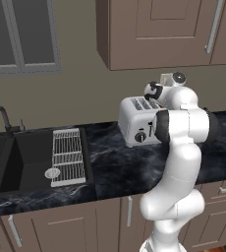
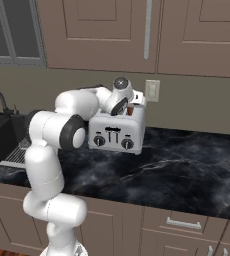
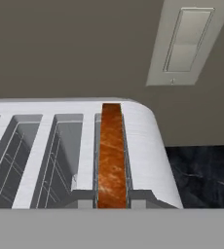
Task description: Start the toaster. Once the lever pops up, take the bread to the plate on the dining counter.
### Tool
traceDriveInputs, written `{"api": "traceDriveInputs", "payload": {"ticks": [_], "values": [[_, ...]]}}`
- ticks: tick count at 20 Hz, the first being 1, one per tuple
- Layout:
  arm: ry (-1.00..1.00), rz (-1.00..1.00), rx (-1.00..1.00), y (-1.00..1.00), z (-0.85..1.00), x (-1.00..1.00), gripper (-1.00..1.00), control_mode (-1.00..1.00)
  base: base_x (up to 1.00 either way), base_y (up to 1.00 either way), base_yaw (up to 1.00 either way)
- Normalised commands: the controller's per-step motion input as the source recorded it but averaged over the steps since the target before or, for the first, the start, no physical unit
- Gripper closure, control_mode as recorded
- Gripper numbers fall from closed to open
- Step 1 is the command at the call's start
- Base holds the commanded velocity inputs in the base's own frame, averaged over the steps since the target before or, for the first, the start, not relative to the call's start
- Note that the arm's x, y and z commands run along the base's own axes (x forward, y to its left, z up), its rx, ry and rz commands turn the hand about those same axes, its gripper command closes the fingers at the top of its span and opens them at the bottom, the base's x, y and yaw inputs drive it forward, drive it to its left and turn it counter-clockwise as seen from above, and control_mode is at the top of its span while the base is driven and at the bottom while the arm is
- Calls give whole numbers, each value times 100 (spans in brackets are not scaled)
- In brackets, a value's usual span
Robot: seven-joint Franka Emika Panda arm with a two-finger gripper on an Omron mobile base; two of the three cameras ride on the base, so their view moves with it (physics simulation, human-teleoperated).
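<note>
Bread [image 3: 112, 155], marbled orange-brown, stands in the toaster [image 3: 148, 146]; jaws apparently closed on it.

Brown bread [image 3: 112, 155] stands upright in the silver toaster's [image 3: 148, 146] end slot.

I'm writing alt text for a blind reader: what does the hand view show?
A brown bread slice stands in the rightmost slot of a silver toaster, seen from just above, with empty slots to its left. Behind it are a beige wall with a pale switch plate and a patch of black marble counter.
</note>
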Motion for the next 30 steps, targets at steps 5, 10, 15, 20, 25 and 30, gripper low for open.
{"api": "traceDriveInputs", "payload": {"ticks": [5, 10, 15, 20, 25, 30], "values": [[-13, 0, 0, 0, 1, -2, 100, -100, 0, 0, 0], [-1, 0, 0, 0, 22, -16, 100, -100, 0, 0, 0], [0, 0, 0, 0, 47, -24, 100, -100, 0, 0, 0], [0, 0, 0, 0, 32, -35, 100, -100, 0, 0, 0], [-1, 0, 0, 1, 27, -41, 100, -100, 0, 0, 0], [-3, 0, 0, 4, 34, -44, 100, -100, 0, 0, 0]]}}
